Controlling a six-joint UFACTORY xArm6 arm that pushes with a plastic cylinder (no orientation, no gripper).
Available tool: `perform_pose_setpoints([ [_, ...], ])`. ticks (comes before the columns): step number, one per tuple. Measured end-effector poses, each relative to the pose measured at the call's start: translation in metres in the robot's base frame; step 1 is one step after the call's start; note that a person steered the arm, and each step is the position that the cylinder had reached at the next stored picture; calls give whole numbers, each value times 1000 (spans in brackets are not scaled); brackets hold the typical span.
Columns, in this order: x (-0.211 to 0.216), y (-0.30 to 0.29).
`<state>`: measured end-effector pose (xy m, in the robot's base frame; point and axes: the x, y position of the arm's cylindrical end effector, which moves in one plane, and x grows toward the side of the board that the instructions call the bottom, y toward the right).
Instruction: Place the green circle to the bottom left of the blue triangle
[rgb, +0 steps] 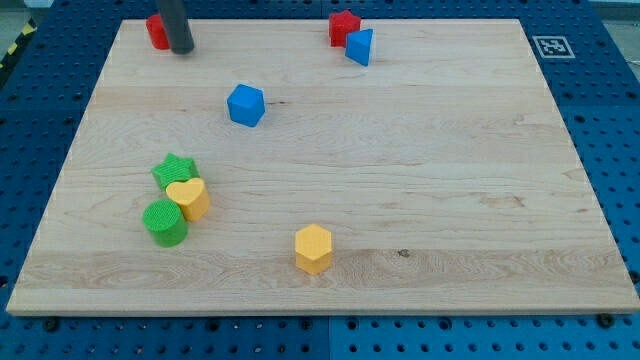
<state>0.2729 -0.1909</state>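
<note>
Eight blocks dot a pale wooden board (400, 180) on blue pegboard (600, 80)

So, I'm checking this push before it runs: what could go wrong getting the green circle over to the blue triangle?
1. The green circle touches the yellow heart, with the green star just behind, so a push may drag them along.
2. The blue cube sits near the diagonal path and could be knocked.
3. The blue triangle touches a red block; overshooting may shift both. My tip is far off, at the view's top.
</note>
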Motion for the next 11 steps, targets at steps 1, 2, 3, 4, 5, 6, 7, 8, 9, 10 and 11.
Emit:
perform_pose_setpoints([
  [1, 56, 8],
  [2, 69, 8],
  [3, 70, 8],
  [4, 100, 8],
  [5, 130, -25],
  [6, 188, -57],
  [7, 270, -30],
  [8, 290, -15],
  [9, 283, -3],
  [10, 277, 44],
  [11, 282, 92],
])
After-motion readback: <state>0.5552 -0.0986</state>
